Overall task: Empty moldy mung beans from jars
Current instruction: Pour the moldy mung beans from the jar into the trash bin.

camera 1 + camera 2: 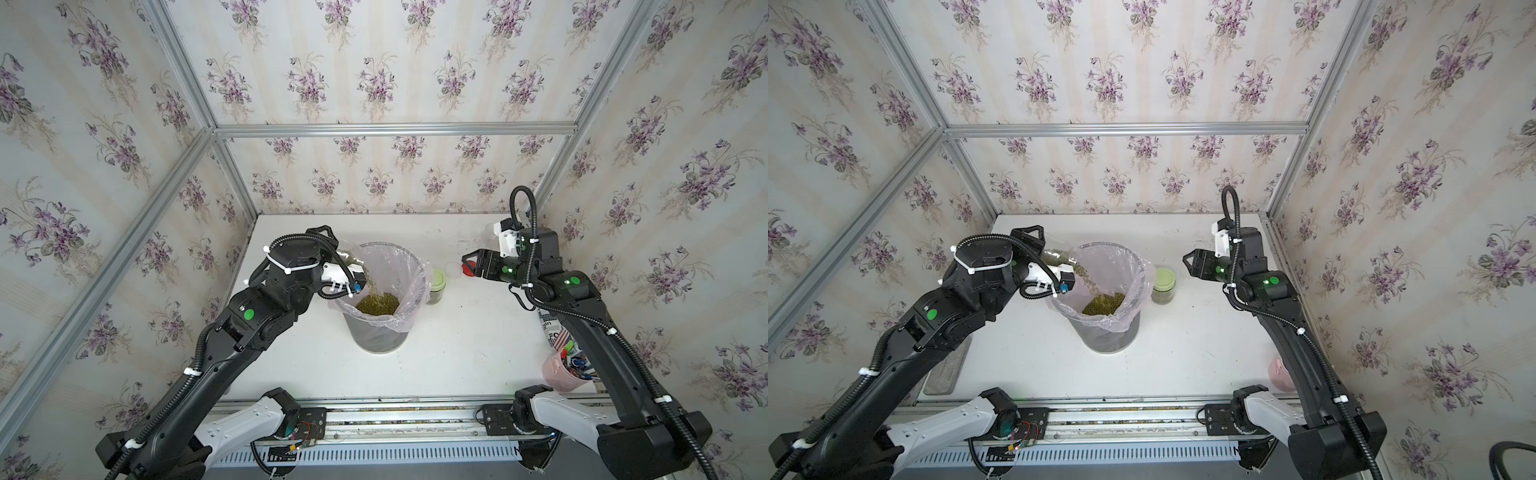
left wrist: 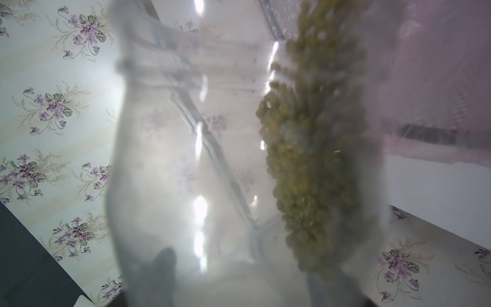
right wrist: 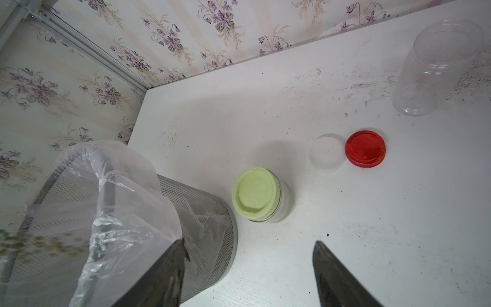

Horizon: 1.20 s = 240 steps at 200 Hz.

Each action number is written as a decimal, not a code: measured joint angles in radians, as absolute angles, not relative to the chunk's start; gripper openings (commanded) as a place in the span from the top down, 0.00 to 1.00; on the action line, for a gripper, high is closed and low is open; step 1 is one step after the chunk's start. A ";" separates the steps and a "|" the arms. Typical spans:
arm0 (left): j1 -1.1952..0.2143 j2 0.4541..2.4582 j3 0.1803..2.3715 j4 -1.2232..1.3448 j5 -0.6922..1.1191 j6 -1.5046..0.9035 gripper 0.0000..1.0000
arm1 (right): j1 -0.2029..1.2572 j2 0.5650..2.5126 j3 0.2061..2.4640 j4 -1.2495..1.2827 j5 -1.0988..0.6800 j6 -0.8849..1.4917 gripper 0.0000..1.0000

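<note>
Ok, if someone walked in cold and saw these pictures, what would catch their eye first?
First, the stream of mung beans pouring from the tilted clear jar in the left gripper into the lined bin in the middle of the table. Next, the bright red lid lying beside a white lid, near the capped green-lidded jar that stands next to the bin.

Only fragments are showing: the printed black-and-white can [image 1: 552, 332], standing near the right edge of the worktop [image 1: 457, 353] and partly covered, is displaying letters that look like "in" and "FO".
</note>
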State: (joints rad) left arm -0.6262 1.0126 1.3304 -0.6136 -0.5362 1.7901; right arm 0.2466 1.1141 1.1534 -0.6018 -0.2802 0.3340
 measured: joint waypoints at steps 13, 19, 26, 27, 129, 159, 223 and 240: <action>-0.626 1.013 1.330 -0.614 -0.536 1.790 0.52 | 0.247 1.114 1.153 -0.602 -0.280 0.334 0.27; -0.626 1.014 1.330 -0.614 -0.536 1.790 0.52 | 0.247 1.115 1.154 -0.602 -0.280 0.334 0.27; -0.626 1.015 1.330 -0.614 -0.536 1.790 0.52 | 0.247 1.116 1.155 -0.602 -0.280 0.334 0.27; -0.626 1.016 1.330 -0.614 -0.536 1.790 0.52 | 0.247 1.117 1.155 -0.602 -0.280 0.334 0.27; -0.628 1.013 1.320 -0.612 -0.518 1.793 0.53 | 0.247 1.120 1.158 -0.602 -0.276 0.333 0.27; -0.628 1.013 1.314 -0.612 -0.514 1.793 0.53 | 0.247 1.120 1.158 -0.602 -0.276 0.333 0.27; -0.628 1.017 1.311 -0.612 -0.510 1.793 0.54 | 0.247 1.119 1.158 -0.602 -0.276 0.334 0.27; -0.628 1.017 1.311 -0.613 -0.510 1.793 0.54 | 0.247 1.120 1.158 -0.602 -0.276 0.334 0.27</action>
State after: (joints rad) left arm -0.6281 1.0172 1.3109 -0.6128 -0.5102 1.7931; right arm 0.2466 1.1198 1.1576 -0.6018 -0.2760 0.3336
